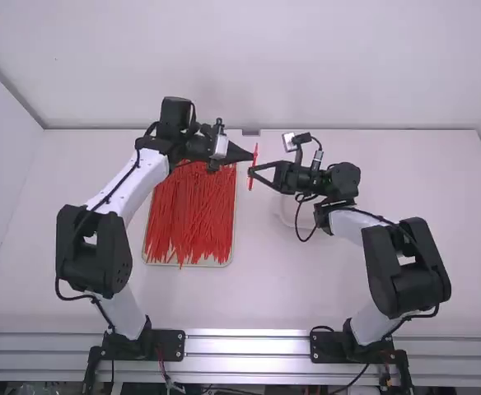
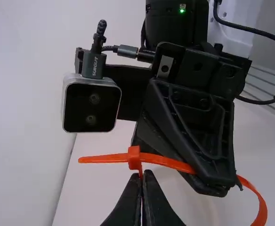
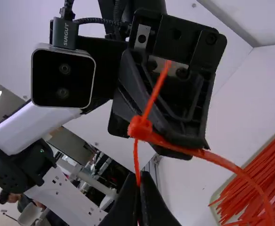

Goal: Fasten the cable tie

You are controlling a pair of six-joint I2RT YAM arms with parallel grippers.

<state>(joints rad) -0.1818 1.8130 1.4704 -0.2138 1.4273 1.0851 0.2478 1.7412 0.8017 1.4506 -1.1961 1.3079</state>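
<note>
A single red cable tie (image 1: pixel 251 179) hangs in the air between my two grippers, just right of the pile's far end. My left gripper (image 1: pixel 249 155) is shut on it; in the left wrist view its fingertips (image 2: pixel 141 175) pinch a strap right below the tie's square head (image 2: pixel 134 157). The strap runs sideways through the head and curves into a loop (image 2: pixel 261 205). My right gripper (image 1: pixel 252 172) faces it from the right, shut on another stretch of the strap (image 3: pixel 137 175) below the head (image 3: pixel 140 127).
A flat board (image 1: pixel 231 247) left of centre carries a thick pile of red cable ties (image 1: pixel 191 210), also seen from the right wrist (image 3: pixel 262 176). A pale, shallow container sits right of centre, partly under my right gripper; the table (image 1: pixel 422 181) is bare in front.
</note>
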